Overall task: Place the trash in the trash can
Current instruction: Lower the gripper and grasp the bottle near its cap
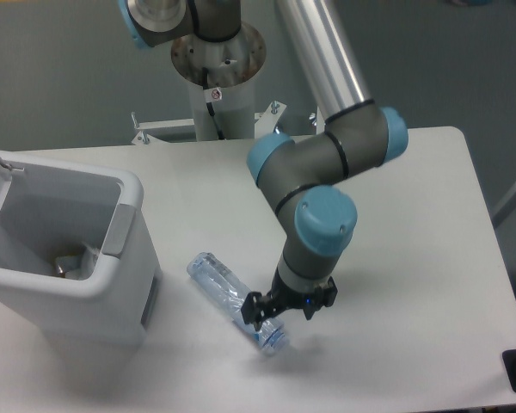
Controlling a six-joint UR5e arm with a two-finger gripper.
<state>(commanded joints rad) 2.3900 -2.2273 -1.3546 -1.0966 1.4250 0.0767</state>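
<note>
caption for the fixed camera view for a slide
Tool lowered over the crushed bottle on the table, open trash can alongside.

crushed bottle (232, 298) on table (413, 258), fingers (252, 311) above

We see bare tabletop (413, 258) right of and behind the arm, free to pass. The trash can (64, 258) blocks the left side; its lid is up, mouth open from above. The bottle (228, 295) lies diagonally just beside the can, a narrow gap between them. The claw (279, 308) crowds the bottle's capped end. The arm's base column (215, 86) blocks the back edge.
</note>
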